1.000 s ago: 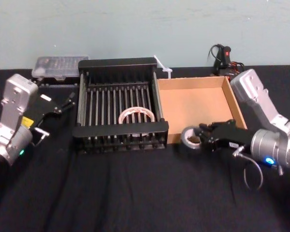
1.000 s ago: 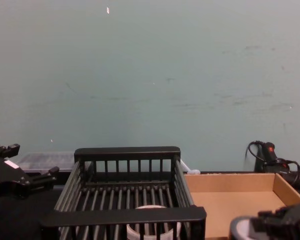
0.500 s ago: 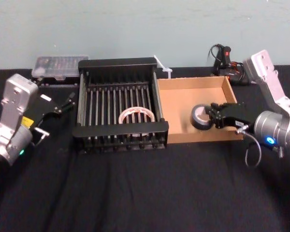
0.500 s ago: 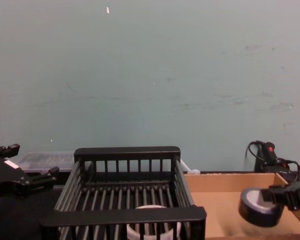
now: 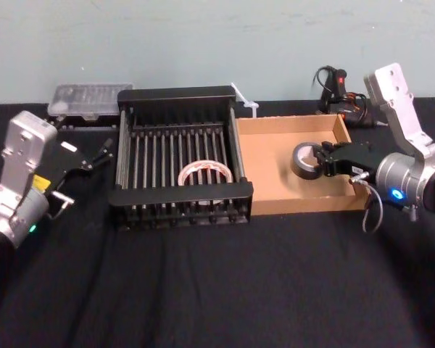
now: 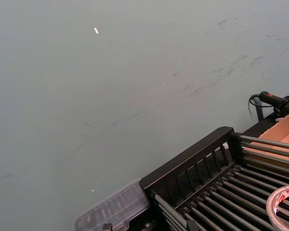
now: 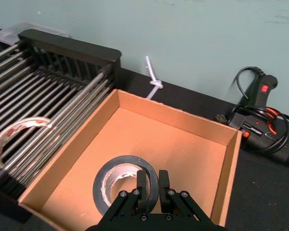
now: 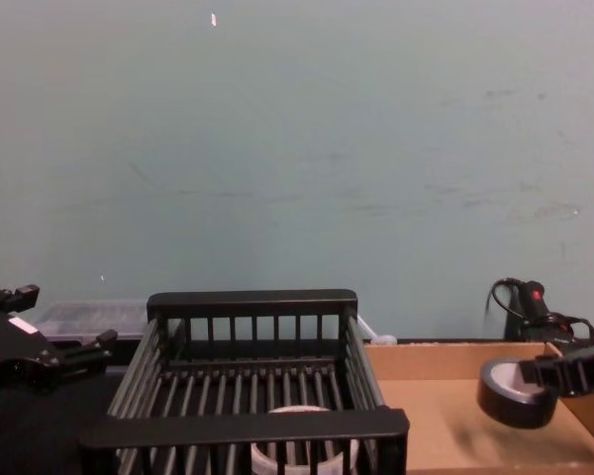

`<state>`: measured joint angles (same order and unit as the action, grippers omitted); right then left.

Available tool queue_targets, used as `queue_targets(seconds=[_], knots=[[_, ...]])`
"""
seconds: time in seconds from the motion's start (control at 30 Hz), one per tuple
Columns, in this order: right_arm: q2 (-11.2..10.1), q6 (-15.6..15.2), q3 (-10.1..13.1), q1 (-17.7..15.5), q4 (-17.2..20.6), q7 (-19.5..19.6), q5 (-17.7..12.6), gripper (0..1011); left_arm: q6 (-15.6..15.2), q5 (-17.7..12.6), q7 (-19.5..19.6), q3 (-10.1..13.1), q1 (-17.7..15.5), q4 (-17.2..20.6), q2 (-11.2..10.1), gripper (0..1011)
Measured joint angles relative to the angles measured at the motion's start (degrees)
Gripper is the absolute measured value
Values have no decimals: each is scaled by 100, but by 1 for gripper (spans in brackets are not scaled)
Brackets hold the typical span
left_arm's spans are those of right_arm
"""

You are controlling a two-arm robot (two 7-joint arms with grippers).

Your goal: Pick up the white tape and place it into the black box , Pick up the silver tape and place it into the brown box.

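- While your right gripper [image 5: 322, 161] has its fingers pinching the silver tape [image 5: 303, 161] above the brown box [image 5: 290, 205], drop lower before letting go so it doesn't roll out.
- The white tape [image 5: 205, 174] lies in the black box [image 5: 181, 194]; left gripper [image 5: 88, 172] is parked beside it, fingers spread.

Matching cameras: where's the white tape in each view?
Head: white tape on the black box floor, near its front rim.
Left wrist: tape on the slats, cropped.
Right wrist: tape on the slats, cropped.
Chest: tape behind the front rim.
Shared landmark: black box.
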<state>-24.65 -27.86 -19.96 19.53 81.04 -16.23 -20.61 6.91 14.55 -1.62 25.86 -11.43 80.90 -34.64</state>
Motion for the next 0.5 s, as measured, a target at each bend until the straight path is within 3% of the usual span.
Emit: queue_targets(seconds=[0.5], knots=[[54, 15, 35, 36, -80, 35, 39, 156, 0, 0, 0, 0, 0, 0, 0, 1001]])
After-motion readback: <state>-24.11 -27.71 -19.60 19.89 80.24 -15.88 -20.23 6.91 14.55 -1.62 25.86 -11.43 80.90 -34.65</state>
